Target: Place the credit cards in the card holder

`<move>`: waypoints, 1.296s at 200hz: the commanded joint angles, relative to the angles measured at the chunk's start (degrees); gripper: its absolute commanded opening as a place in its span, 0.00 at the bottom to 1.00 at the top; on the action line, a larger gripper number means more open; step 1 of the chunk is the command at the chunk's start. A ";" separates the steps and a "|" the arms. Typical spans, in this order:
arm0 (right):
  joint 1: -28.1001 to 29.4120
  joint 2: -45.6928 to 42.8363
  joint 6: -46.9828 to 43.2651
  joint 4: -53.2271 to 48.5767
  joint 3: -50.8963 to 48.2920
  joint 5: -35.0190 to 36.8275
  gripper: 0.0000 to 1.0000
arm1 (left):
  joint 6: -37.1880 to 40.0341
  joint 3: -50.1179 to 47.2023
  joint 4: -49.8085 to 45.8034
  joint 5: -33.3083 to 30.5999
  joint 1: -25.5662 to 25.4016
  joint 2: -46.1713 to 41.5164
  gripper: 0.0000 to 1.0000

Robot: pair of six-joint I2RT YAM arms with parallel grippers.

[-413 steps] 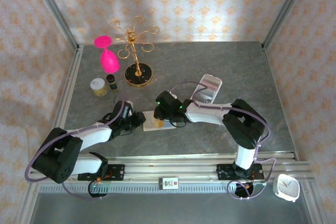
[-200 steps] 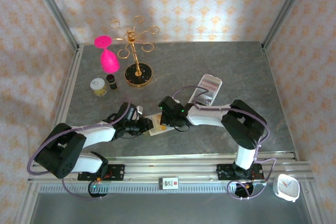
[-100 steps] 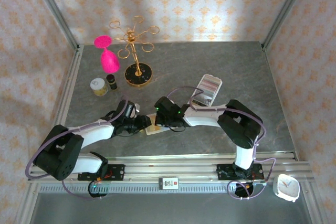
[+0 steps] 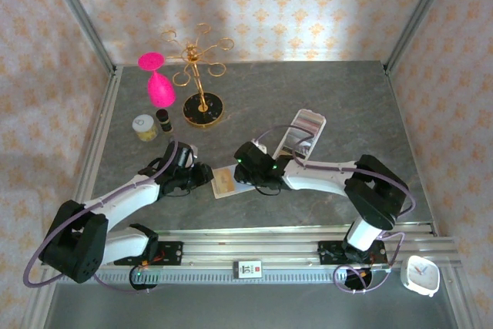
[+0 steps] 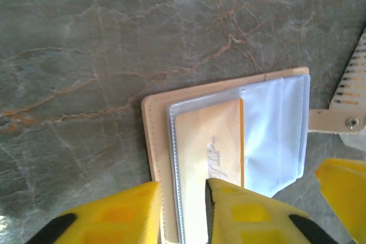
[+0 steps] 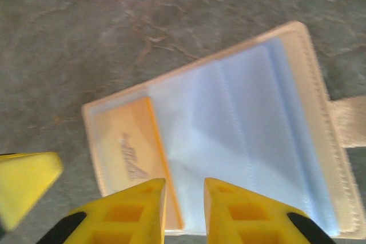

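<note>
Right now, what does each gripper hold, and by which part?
Nothing looks gripped: the left gripper and right gripper hover slightly open over the card holder's edge, near the orange card.

Recorded card holder (image 5: 152, 141) in matt cream leather-look cover with stitched edge; listed clear glossy plastic sleeves (image 5: 274, 130), smooth orange plastic card (image 5: 209, 135), grey marble-veined tabletop (image 5: 114, 27) with low sheen, polished gold metal stand (image 4: 202, 67).

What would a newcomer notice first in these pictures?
Two arms meet over an open card holder at the near middle of the table, with a yellow card in its clear sleeve. At the far left, a bright pink glass hangs upside down from a gold rack.
</note>
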 commanded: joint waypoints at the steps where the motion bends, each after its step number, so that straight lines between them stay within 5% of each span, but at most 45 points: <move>1: -1.07 0.10 2.00 -1.16 -1.63 0.47 0.26 | -1.29 0.66 2.18 3.62 -0.43 -0.16 0.25; 87: -2.27 4.02 2.39 0.28 -1.85 -3.05 0.36 | 0.20 -1.84 4.47 2.44 -2.78 5.41 0.22; 205: -1.48 1.68 0.28 6.68 -0.07 -6.60 0.33 | 3.83 -0.11 2.17 -2.33 -2.86 9.55 0.20; 259: 0.58 6.35 -0.77 15.03 2.80 -13.99 0.35 | 3.21 2.63 1.51 -3.70 0.55 9.35 0.19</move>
